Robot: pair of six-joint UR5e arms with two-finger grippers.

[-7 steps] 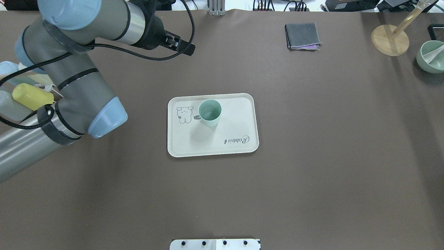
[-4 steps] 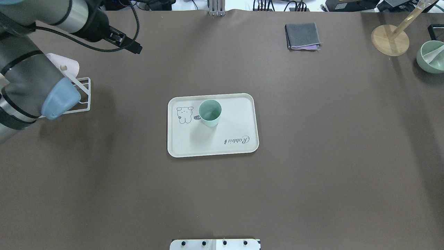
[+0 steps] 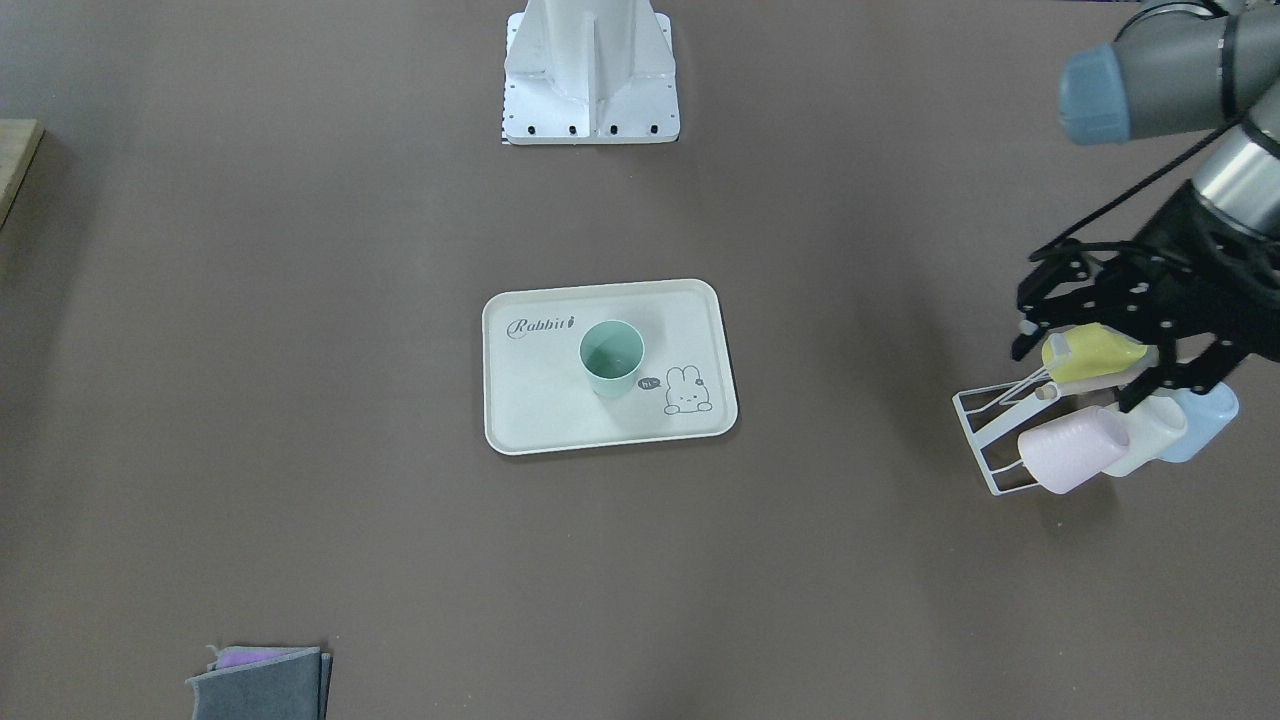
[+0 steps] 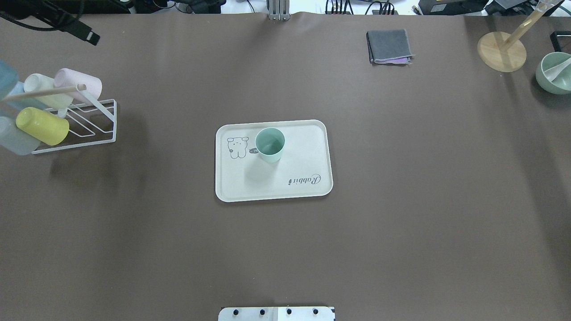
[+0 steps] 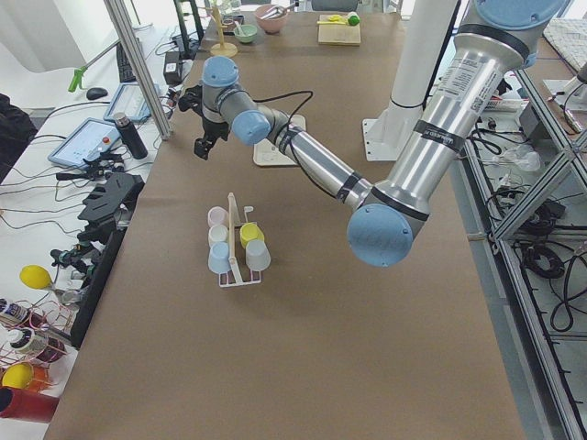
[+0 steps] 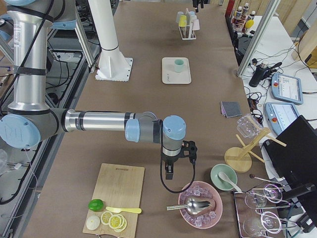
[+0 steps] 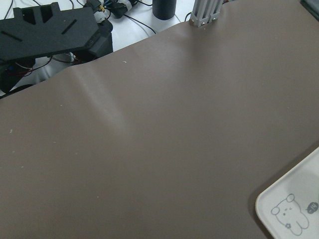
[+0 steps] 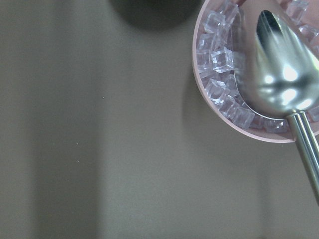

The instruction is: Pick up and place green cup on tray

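- Front view: the cup (image 3: pixel 612 358) stands upright near the middle of the tray (image 3: pixel 540 410); the left gripper (image 3: pixel 1115 365) hangs wide open and empty, far off at 3 o'clock
- Overhead: the cup is inside the rim, so the job looks done
- Right side view: the right gripper (image 6: pixel 168 174) is open
- Next: just rest the arms, I think

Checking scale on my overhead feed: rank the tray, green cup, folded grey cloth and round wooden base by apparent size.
1. tray
2-3. wooden base and grey cloth look about alike, so unranked
4. green cup, smallest
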